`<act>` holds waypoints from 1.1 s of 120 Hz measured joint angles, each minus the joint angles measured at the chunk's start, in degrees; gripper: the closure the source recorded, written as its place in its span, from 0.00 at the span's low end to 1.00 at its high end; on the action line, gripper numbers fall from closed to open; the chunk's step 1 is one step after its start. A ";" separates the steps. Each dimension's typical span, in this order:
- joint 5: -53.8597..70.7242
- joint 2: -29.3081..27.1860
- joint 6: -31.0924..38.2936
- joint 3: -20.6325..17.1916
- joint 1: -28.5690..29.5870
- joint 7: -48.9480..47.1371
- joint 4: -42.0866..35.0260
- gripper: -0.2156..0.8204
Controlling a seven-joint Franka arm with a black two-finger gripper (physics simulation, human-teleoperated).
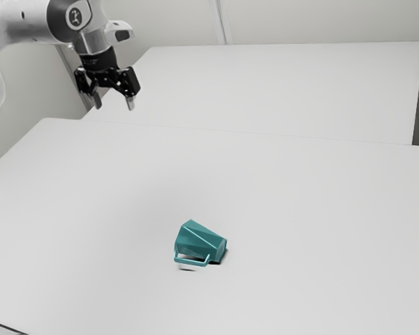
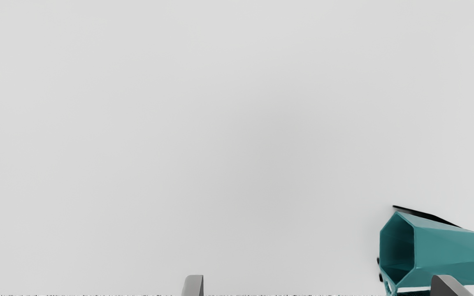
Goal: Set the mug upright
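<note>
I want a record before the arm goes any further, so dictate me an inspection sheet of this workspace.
Surface: white table, with faint shading.
Job's things: teal mug on its side, mouth toward the exterior view's left, handle attached.
Clutter: nothing seen.
Gripper: open, raised, apart from the mug.
Cables: nothing seen.
Surroundings: another white surface and a pale wall behind; dark line at the exterior view's lower left, unidentified.

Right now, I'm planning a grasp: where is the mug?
The mug lies tipped on the table, lower and farther toward the exterior view's right than the tool.
</note>
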 joint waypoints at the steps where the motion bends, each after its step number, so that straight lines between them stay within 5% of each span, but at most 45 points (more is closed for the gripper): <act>1: -0.21 0.00 -0.05 0.00 0.15 0.01 -0.05 0.21; 16: -3.86 0.19 0.67 0.61 1.36 0.19 -2.74 0.21; 36: -20.35 -0.07 9.21 5.95 4.29 3.75 -18.71 0.21; 78: -49.51 -2.24 24.97 6.14 4.76 27.94 -45.36 0.21; 132: -65.67 -3.82 28.27 1.97 3.98 51.41 -54.65 0.21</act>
